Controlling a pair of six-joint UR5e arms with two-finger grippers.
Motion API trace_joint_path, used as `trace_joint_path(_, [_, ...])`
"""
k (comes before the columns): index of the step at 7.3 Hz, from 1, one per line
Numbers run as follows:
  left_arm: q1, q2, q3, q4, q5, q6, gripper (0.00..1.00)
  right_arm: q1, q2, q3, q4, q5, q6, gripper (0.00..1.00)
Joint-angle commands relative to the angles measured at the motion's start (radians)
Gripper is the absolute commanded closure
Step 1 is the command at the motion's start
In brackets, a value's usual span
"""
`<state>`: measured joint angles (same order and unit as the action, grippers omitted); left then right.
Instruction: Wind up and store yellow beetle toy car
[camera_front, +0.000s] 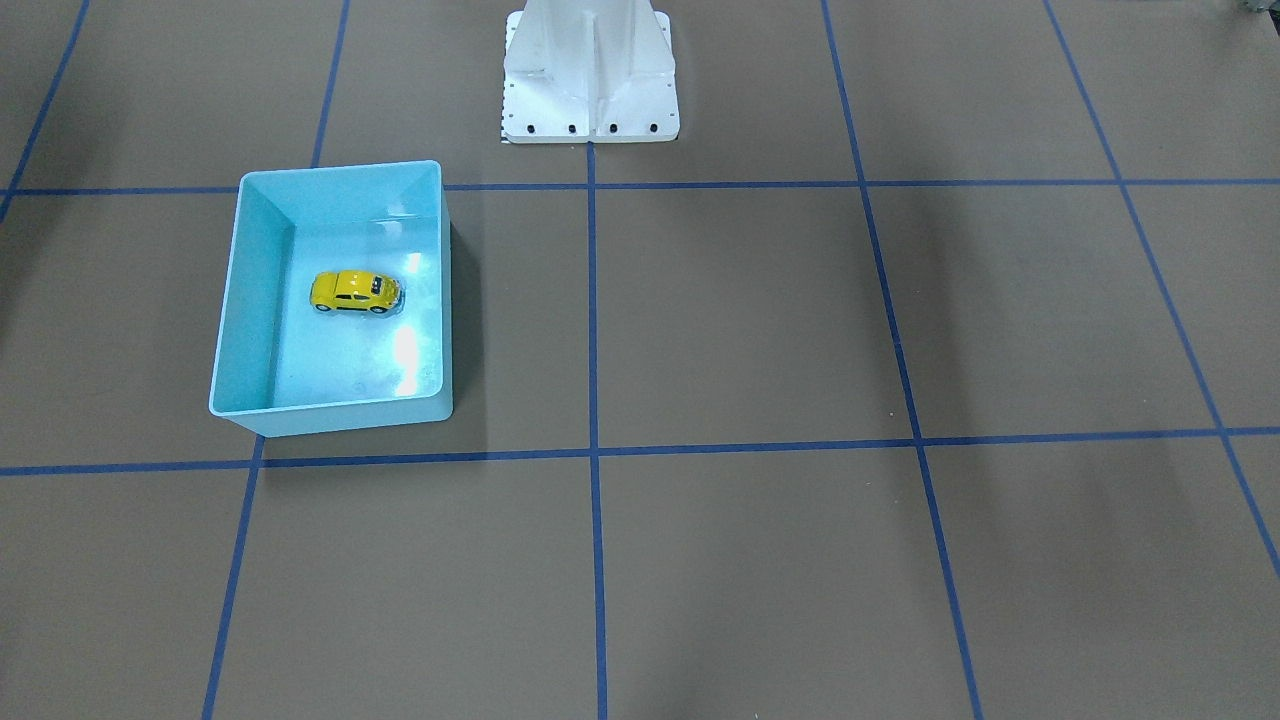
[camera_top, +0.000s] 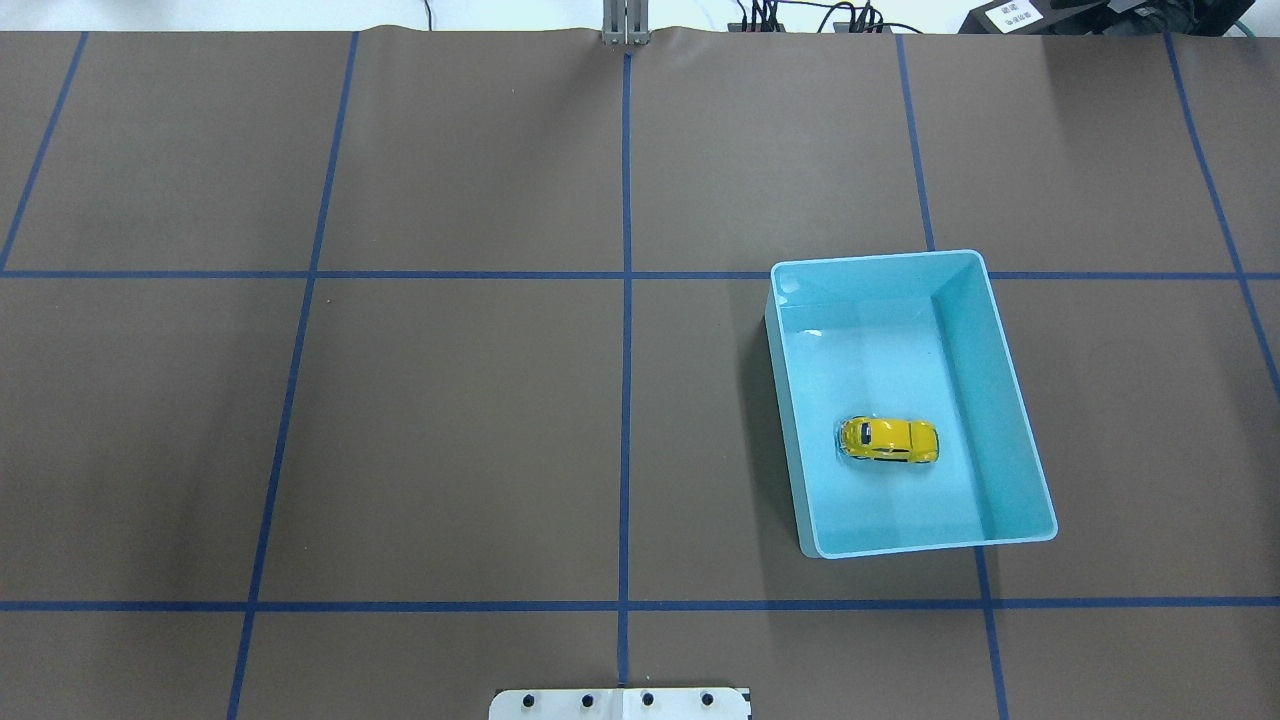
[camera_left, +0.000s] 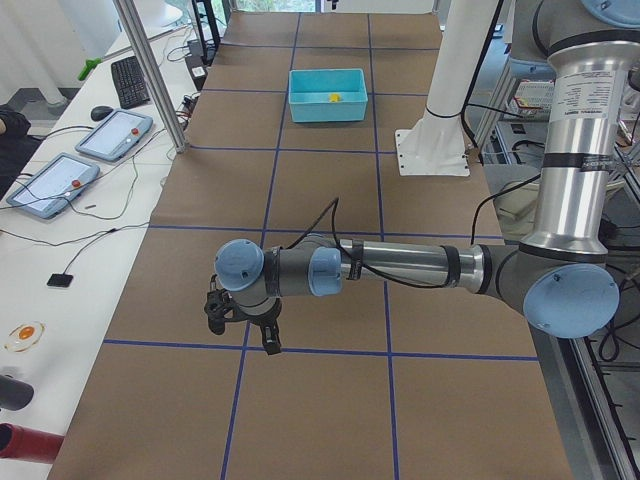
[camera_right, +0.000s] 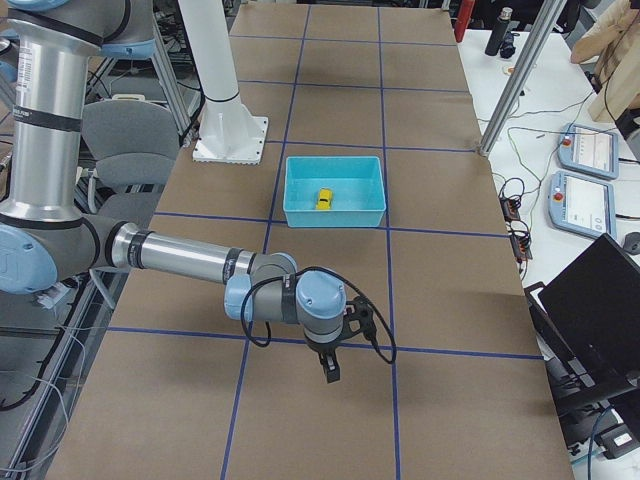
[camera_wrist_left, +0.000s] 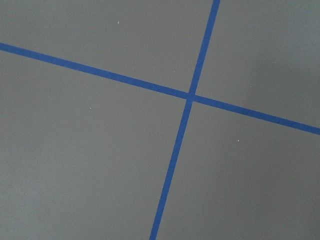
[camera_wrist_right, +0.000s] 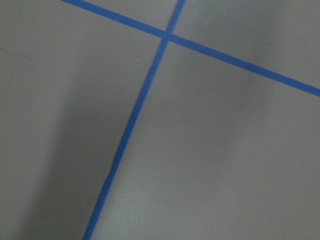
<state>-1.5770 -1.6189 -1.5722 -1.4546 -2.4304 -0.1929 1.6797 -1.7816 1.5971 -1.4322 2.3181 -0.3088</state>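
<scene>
The yellow beetle toy car (camera_front: 355, 291) (camera_top: 889, 440) rests on its wheels on the floor of the light blue bin (camera_front: 255, 290) (camera_top: 985, 400), free of any gripper. From the side views the car (camera_left: 334, 97) (camera_right: 325, 199) and bin (camera_left: 327, 108) (camera_right: 335, 215) look small and far off. My left gripper (camera_left: 243, 325) hangs over the table's left end, far from the bin; I cannot tell if it is open or shut. My right gripper (camera_right: 343, 350) hovers over the table's right end, and its state cannot be told either. Both wrist views show only brown mat and blue tape.
The white robot pedestal (camera_front: 590, 75) (camera_top: 620, 703) stands at the table's middle, near the bin. A metal post (camera_left: 150, 70) (camera_right: 520, 70) rises at the far edge. Tablets (camera_left: 112, 135) and a keyboard (camera_left: 130, 80) lie on the side desk, and a laptop (camera_right: 600, 310).
</scene>
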Motion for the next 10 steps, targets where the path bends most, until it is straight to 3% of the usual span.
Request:
trace_joint_path(1, [0.002, 0.007, -0.003, -0.003, 0.002, 0.009, 0.00, 0.017, 0.062, -0.045, -0.020, -0.014, 0.368, 0.00])
trace_joint_path(3, [0.002, 0.008, 0.001, -0.032, 0.002, 0.009, 0.00, 0.006, 0.080, -0.036, -0.019, -0.043, 0.529, 0.00])
trace_joint_path(5, [0.002, 0.011, 0.004, -0.032, 0.002, 0.010, 0.00, -0.082, 0.119, -0.045, -0.022, -0.063, 0.672, 0.00])
trace_joint_path(6, [0.002, 0.011, 0.009, -0.032, 0.025, 0.010, 0.00, -0.160, 0.152, -0.040, -0.030, -0.151, 0.707, 0.00])
trace_joint_path(10, [0.002, 0.013, 0.008, -0.032, 0.039, 0.009, 0.00, -0.161, 0.145, -0.028, -0.024, -0.118, 0.703, 0.00])
